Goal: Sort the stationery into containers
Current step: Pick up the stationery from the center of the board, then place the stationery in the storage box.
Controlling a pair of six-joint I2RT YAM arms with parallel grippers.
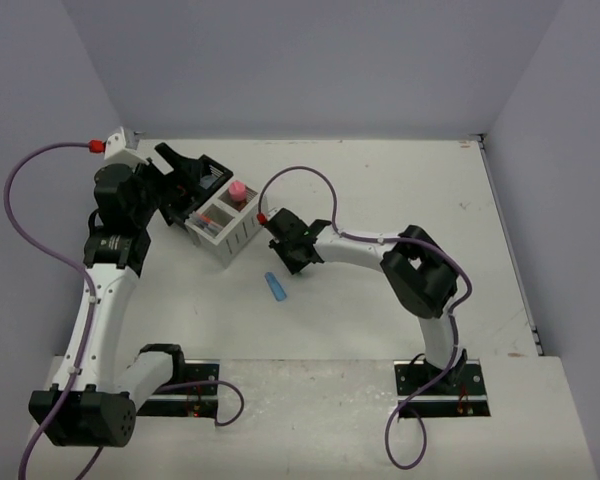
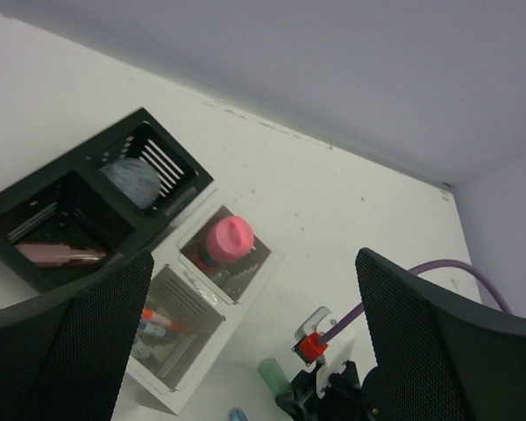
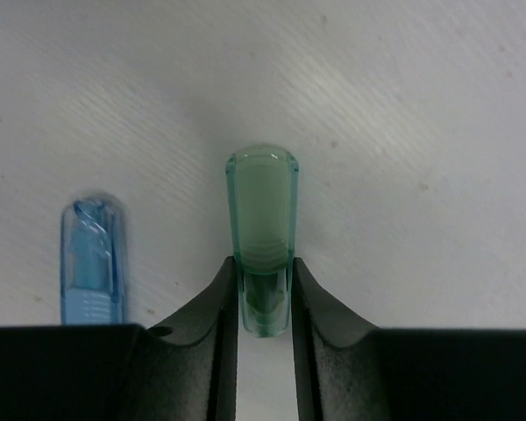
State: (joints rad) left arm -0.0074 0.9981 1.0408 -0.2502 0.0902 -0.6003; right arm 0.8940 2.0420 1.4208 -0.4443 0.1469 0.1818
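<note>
- Currently the green stick (image 3: 263, 206) sits between the two fingers of the right gripper (image 3: 263, 272). Both fingers press against its sides at one end, and the other end juts out beyond the tips.
- Whether the green stick rests on the table (image 1: 400, 200) or is raised off it cannot be told.
- A blue stick (image 3: 92, 254) lies flat on the table to the left of the green stick, parallel to it and apart from it, untouched.
- The right gripper is positioned just right of the white organiser box (image 1: 235, 240).
- The white organiser box holds a pink-capped bottle (image 2: 229, 239) upright in its far compartment and several pens (image 2: 158, 323) in its near compartment.
- The black organiser box (image 2: 88, 165) stands just left of and beyond the white one. One compartment holds a round blue-grey item (image 2: 130, 180); the other holds a pink item (image 2: 60, 254).
- The left gripper (image 1: 185, 185) hangs over the black organiser box, fingers (image 2: 79, 342) spread wide, grasping nothing.
</note>
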